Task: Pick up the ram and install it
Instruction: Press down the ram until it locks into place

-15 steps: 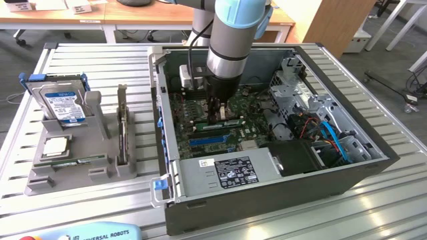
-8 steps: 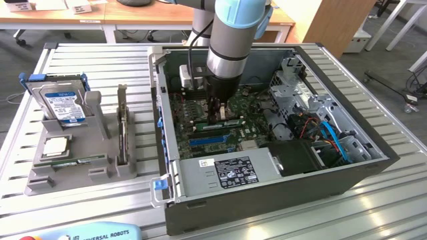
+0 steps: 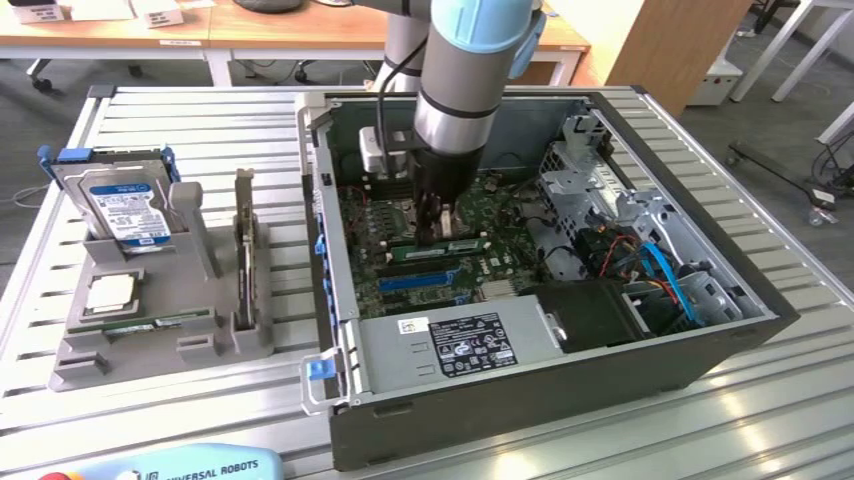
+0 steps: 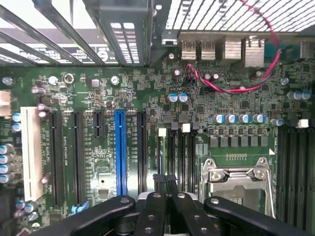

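Blue slot: glossy plastic, lying on the near side of the gripper, running left-right.
Ram: thin green stick with pale labels, sitting inside the case over the motherboard, long axis left-right, reaching both left and right of the fingertips.
Gripper: hanging upright; black fingers are pressing almost together, and I cannot tell whether they are pinching the ram.

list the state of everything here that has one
computer case: open, side panel off
gripper: down inside the case, at the motherboard
ram: beside the gripper, low over the motherboard; seated or not, cannot tell
hard drive: upright in the holder
processor chip: lying flat in the holder
expansion card: standing on edge in the holder
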`<action>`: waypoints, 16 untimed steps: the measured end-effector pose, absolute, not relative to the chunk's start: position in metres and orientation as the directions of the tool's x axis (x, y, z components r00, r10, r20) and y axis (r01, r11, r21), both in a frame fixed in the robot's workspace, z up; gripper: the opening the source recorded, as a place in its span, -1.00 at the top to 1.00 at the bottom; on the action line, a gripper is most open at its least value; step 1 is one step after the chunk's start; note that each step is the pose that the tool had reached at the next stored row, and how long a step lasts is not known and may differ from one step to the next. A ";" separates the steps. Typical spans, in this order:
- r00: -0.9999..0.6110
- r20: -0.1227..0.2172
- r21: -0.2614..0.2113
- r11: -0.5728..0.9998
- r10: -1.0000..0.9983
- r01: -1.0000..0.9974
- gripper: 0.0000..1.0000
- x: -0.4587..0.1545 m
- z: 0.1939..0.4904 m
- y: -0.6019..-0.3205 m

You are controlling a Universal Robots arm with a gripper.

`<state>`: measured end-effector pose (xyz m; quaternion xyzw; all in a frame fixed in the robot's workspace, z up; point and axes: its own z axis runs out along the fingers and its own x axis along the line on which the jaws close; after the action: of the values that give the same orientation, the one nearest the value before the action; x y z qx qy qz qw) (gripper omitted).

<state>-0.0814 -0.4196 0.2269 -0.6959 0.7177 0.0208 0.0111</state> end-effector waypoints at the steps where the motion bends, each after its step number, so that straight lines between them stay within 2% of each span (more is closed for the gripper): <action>1: -0.031 -0.045 0.014 0.031 -0.999 -0.999 0.80 -0.081 0.229 -0.420; 16: -0.031 -0.044 0.014 0.031 -0.999 -0.999 0.80 -0.081 0.259 -0.420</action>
<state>-0.0815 -0.4196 0.2593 -0.6959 0.7178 0.0207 0.0109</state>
